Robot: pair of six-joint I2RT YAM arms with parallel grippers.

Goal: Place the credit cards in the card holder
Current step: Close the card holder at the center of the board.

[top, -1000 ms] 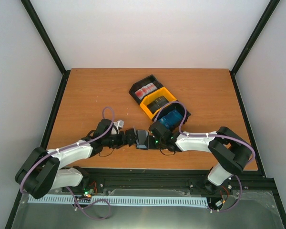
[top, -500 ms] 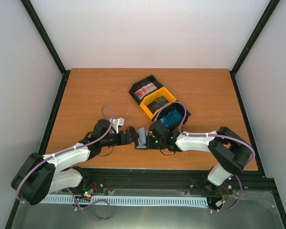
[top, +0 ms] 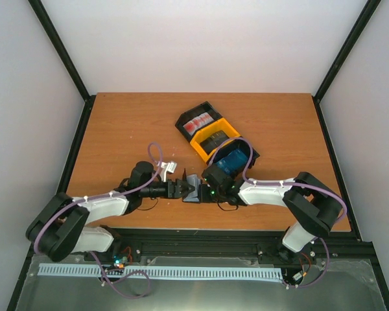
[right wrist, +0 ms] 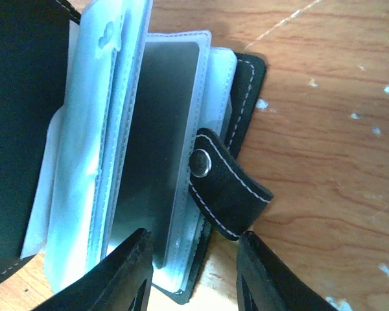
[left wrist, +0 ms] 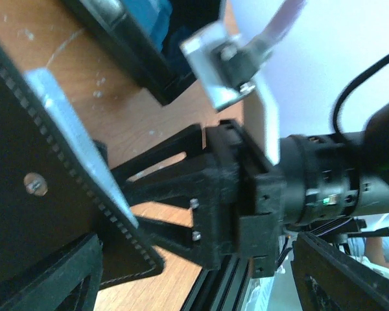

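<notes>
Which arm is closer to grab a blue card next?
Probably the right: the right gripper sits beside the blue cards; the left gripper is farther, across the card holder.

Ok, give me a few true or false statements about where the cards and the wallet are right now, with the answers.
1. The wallet is open, its clear pockets showing. True.
2. The blue cards sit in the yellow bin. False: they are in the near black bin.
3. The red-and-white cards are in the far black bin. True.
4. The wallet lies beyond the bins. False: it is nearer the arms, between the left hand and the right hand.
</notes>
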